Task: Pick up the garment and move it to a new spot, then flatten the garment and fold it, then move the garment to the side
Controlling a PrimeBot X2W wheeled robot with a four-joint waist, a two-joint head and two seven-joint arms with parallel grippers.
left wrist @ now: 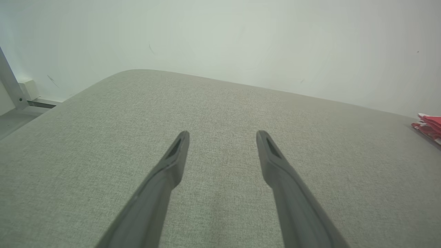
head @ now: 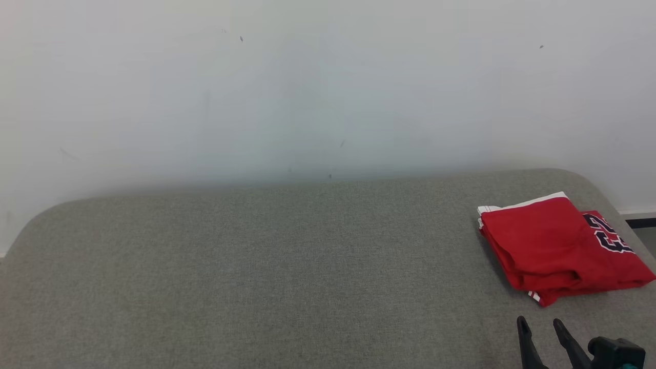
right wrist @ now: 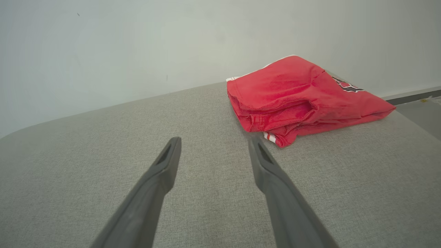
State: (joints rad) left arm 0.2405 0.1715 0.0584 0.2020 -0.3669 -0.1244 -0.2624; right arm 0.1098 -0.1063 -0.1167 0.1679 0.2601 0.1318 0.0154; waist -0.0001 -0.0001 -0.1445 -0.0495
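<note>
Right tool (head: 539, 321) gapes empty near folded red garment (head: 553, 246).

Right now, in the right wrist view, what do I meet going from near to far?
The right gripper, open above the grey pad → the folded red garment lying on that pad → the pale wall.
</note>
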